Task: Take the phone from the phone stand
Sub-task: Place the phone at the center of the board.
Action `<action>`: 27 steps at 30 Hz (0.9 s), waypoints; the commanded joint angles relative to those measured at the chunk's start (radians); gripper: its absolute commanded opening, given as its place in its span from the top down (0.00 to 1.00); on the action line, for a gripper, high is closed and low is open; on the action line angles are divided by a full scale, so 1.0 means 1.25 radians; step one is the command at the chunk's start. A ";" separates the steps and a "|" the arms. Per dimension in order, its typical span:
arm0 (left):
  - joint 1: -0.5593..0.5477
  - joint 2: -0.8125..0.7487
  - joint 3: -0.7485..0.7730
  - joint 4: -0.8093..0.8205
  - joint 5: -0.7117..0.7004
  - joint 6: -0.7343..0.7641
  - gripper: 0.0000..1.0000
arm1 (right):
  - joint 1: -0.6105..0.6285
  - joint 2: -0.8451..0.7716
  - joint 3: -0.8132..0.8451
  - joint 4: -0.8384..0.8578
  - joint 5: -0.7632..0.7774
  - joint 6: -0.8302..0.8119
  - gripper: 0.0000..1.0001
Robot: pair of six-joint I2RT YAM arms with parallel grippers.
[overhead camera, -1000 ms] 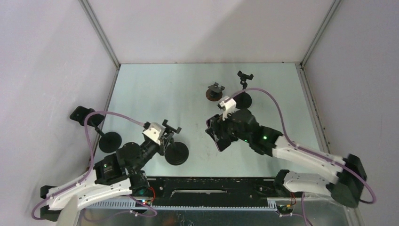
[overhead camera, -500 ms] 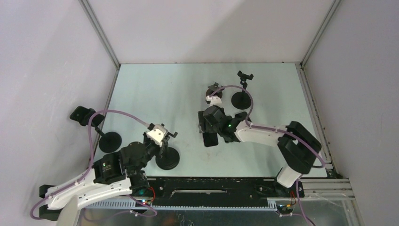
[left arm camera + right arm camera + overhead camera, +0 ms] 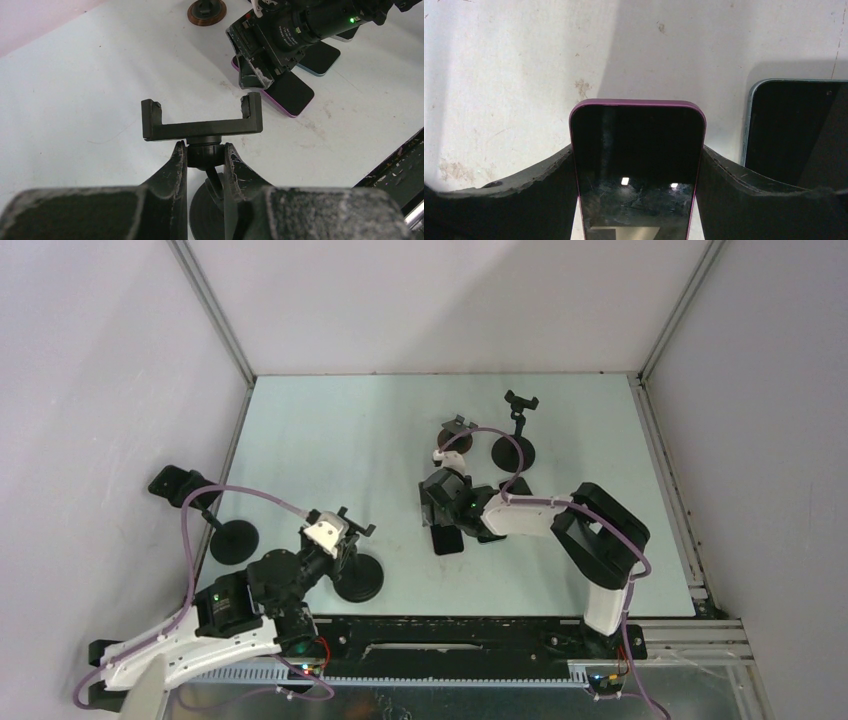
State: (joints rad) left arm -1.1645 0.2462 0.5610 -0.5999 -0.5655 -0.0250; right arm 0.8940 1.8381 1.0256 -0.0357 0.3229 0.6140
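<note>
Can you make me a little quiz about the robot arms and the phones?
1. True or false: the black clamp-style phone stand pinched by the left gripper has a phone in it.
2. What is the right gripper gripping? A) a purple-edged black phone B) a round brown stand C) a cable
3. Fill in: the blue-edged black phone lies ___ the purple-edged one.

Key: 1 false; 2 A; 3 beside.
</note>
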 commanded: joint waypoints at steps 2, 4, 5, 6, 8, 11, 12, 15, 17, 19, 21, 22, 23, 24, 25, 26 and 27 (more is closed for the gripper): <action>0.001 0.018 0.016 0.087 -0.003 0.019 1.00 | -0.007 0.023 0.034 -0.009 0.048 -0.002 1.00; 0.001 0.029 0.017 0.085 0.000 0.019 1.00 | -0.010 0.030 0.034 -0.021 0.051 -0.006 0.98; 0.001 0.031 0.018 0.083 0.001 0.019 1.00 | -0.014 0.033 0.034 -0.027 0.049 -0.009 0.94; 0.001 0.035 0.019 0.082 0.003 0.019 1.00 | -0.015 0.039 0.035 -0.033 0.048 -0.010 0.92; 0.001 0.035 0.018 0.081 0.006 0.019 1.00 | -0.021 0.046 0.033 -0.045 0.048 -0.011 0.88; 0.001 0.029 0.016 0.082 0.007 0.019 1.00 | -0.027 0.057 0.034 -0.060 0.045 -0.014 0.82; 0.001 0.027 0.015 0.084 0.007 0.019 1.00 | -0.029 0.059 0.034 -0.065 0.045 -0.014 0.81; 0.001 0.020 0.013 0.085 0.008 0.019 1.00 | -0.036 0.068 0.034 -0.074 0.039 -0.016 0.76; 0.001 0.020 0.014 0.085 0.008 0.028 1.00 | -0.038 0.072 0.033 -0.083 0.042 -0.016 0.73; 0.001 0.024 0.014 0.084 0.009 0.036 1.00 | -0.039 0.075 0.033 -0.093 0.045 -0.017 0.70; 0.001 0.027 0.014 0.084 0.009 0.038 1.00 | -0.040 0.077 0.033 -0.100 0.043 -0.020 0.68; 0.001 0.029 0.014 0.083 0.009 0.038 1.00 | -0.041 0.078 0.033 -0.102 0.043 -0.024 0.66; 0.001 0.031 0.014 0.083 0.010 0.038 1.00 | -0.041 0.079 0.033 -0.103 0.044 -0.025 0.65; 0.001 0.032 0.015 0.083 0.010 0.038 1.00 | -0.041 0.079 0.032 -0.105 0.043 -0.029 0.62; 0.002 0.034 0.014 0.083 0.012 0.039 1.00 | -0.041 0.080 0.033 -0.106 0.042 -0.031 0.60; 0.002 0.034 0.014 0.083 0.012 0.041 1.00 | -0.041 0.080 0.033 -0.108 0.040 -0.034 0.57; 0.002 0.035 0.013 0.083 0.013 0.042 1.00 | -0.041 0.081 0.033 -0.109 0.038 -0.036 0.56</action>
State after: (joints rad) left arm -1.1645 0.2863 0.5610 -0.5861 -0.5507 0.0006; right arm 0.8555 1.8866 1.0721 -0.0780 0.3653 0.5831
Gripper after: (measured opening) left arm 0.223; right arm 0.745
